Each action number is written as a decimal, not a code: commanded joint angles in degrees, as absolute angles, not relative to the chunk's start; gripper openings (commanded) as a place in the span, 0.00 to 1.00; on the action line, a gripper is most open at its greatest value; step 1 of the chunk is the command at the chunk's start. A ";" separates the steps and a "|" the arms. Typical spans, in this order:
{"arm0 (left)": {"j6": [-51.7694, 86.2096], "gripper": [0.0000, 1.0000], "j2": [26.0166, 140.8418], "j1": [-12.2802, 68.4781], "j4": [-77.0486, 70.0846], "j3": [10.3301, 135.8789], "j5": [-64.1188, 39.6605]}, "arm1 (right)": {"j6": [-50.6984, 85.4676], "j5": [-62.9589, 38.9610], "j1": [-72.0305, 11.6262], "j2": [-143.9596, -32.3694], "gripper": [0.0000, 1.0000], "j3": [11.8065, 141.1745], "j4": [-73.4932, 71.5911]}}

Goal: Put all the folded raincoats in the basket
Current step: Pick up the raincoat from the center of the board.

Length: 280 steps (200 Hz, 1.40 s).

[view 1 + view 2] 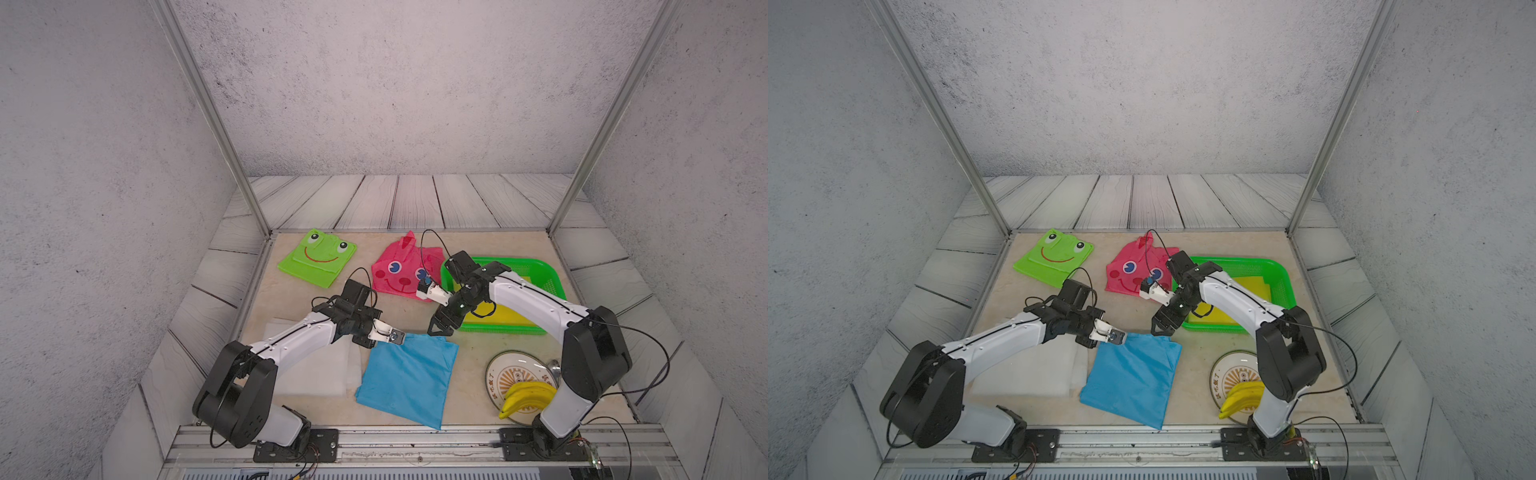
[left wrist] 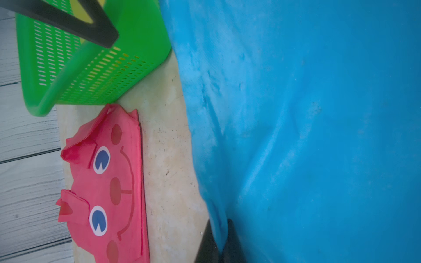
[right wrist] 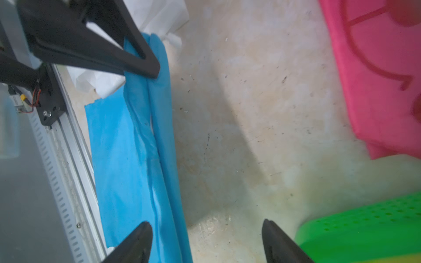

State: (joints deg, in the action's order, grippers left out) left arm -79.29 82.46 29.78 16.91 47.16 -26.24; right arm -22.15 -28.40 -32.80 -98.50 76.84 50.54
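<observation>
The left gripper (image 1: 397, 336) is clamped on the 11 o'clock corner of the folded blue raincoat (image 1: 409, 380), which lies on the table. The right gripper (image 1: 441, 331) hangs spread wide above its 1 o'clock edge. The basket (image 1: 500, 328) is at 2 o'clock.

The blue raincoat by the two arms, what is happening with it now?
The left end effector is shut on a far corner of the blue raincoat, which lies mostly flat on the table. The right end effector is open and empty, near the raincoat's other far corner, beside the green basket. The raincoat is not yet in the basket, which holds a yellow folded piece.
</observation>
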 commanded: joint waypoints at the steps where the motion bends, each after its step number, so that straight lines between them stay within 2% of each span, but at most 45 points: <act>1: -78.81 0.00 81.21 28.75 15.62 47.59 -27.61 | -24.33 -31.62 -33.90 -98.17 0.82 78.23 56.18; 46: -76.89 0.00 81.36 27.69 16.69 49.41 -29.47 | -24.70 -35.22 -34.52 -97.85 0.83 75.54 57.50; 72: -75.48 0.00 81.78 27.03 17.40 50.55 -31.19 | -24.74 -32.79 -35.53 -97.86 0.83 73.63 55.80; 91: -74.40 0.00 81.96 26.48 18.21 51.56 -32.58 | -24.67 -32.19 -35.86 -98.33 0.77 72.98 54.42; 99: -74.12 0.00 82.00 26.29 18.86 52.08 -33.20 | -24.44 -32.29 -35.87 -98.26 0.71 72.65 53.58; 106: -73.81 0.00 82.00 26.04 19.44 52.35 -33.67 | -24.72 -32.75 -35.86 -98.14 0.61 72.51 53.02; 113: -73.60 0.00 81.98 25.72 19.94 52.51 -34.16 | -25.04 -33.13 -35.88 -97.81 0.45 72.42 52.30; 136: -73.18 0.00 82.00 25.06 21.25 52.97 -34.62 | -25.60 -33.56 -35.86 -96.30 0.00 72.31 51.11; 163: -66.78 0.00 81.97 23.42 22.05 55.29 -34.89 | -25.93 -32.61 -35.73 -94.09 0.00 72.42 51.07; 170: -65.35 0.09 81.94 22.73 23.54 56.62 -35.82 | -26.41 -32.26 -35.88 -93.43 0.00 72.82 51.84; 182: -64.86 0.39 82.00 21.41 29.26 60.04 -38.82 | -27.84 -32.34 -35.87 -92.68 0.00 74.21 54.52; 192: -64.82 0.53 82.09 20.48 34.60 63.25 -41.49 | -29.16 -32.76 -35.87 -92.10 0.00 75.59 56.73; 207: -63.49 0.63 82.01 19.79 39.82 67.08 -44.08 | -31.02 -32.90 -35.86 -91.34 0.00 77.94 60.41; 222: -62.08 0.70 82.28 19.69 43.67 70.39 -46.03 | -31.75 -31.58 -35.86 -90.62 0.00 80.20 63.19; 257: -59.00 0.89 83.53 19.69 48.23 75.46 -51.37 | -33.50 -24.04 -35.86 -87.67 0.00 82.81 67.80; 265: -59.48 0.99 83.76 19.76 49.76 76.36 -52.91 | -33.74 -22.00 -35.84 -86.84 0.00 83.20 68.54; 280: -63.51 1.00 84.46 20.32 54.49 78.27 -55.05 | -33.75 -18.89 -35.85 -85.28 0.00 83.50 68.49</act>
